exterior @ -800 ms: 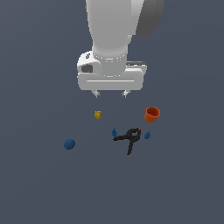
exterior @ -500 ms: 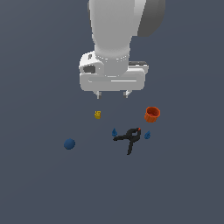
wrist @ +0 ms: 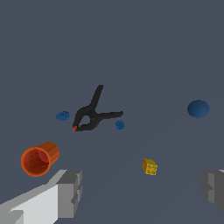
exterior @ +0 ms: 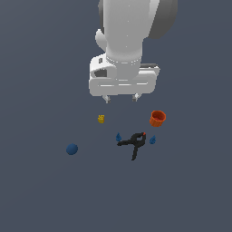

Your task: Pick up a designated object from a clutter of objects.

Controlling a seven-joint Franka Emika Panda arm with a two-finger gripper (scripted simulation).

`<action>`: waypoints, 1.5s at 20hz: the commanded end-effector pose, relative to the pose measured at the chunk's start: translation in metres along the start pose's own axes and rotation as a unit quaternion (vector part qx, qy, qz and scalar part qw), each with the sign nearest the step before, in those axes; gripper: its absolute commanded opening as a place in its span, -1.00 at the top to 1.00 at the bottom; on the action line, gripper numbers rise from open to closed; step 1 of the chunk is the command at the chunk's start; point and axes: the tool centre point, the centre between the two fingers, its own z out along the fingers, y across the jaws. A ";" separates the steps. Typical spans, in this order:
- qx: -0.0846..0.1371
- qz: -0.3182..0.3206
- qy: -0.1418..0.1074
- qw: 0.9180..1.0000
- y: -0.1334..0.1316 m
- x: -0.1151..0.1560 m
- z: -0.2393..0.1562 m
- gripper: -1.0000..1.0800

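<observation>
currently the white panda gripper point(exterior: 121, 98) hangs above the dark grey floor point(exterior: 41, 190), jaws apart, nothing between them. the smooth dark blue ball point(exterior: 72, 149) sits alone in the exterior view, at about 9 o'clock from the black spring clamp with red tip point(exterior: 133, 142), well apart from everything else. two tiny blue teardrop pieces point(exterior: 118, 136) flank the clamp, just beside it. the orange-red cup point(exterior: 157, 118) stands upright at the clamp's 1 o'clock. the tiny yellow block point(exterior: 101, 118) is at its 10 o'clock, nearly under the fingers point(wrist: 65, 192).
</observation>
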 end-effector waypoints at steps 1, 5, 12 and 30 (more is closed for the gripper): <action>0.000 -0.001 0.000 1.000 0.001 0.001 0.001 -0.92; 0.001 -0.009 0.001 1.000 0.006 0.004 0.006 -0.92; 0.003 -0.035 0.003 0.999 0.027 0.018 0.023 -0.92; 0.004 -0.159 0.014 0.987 0.135 0.057 0.119 -0.92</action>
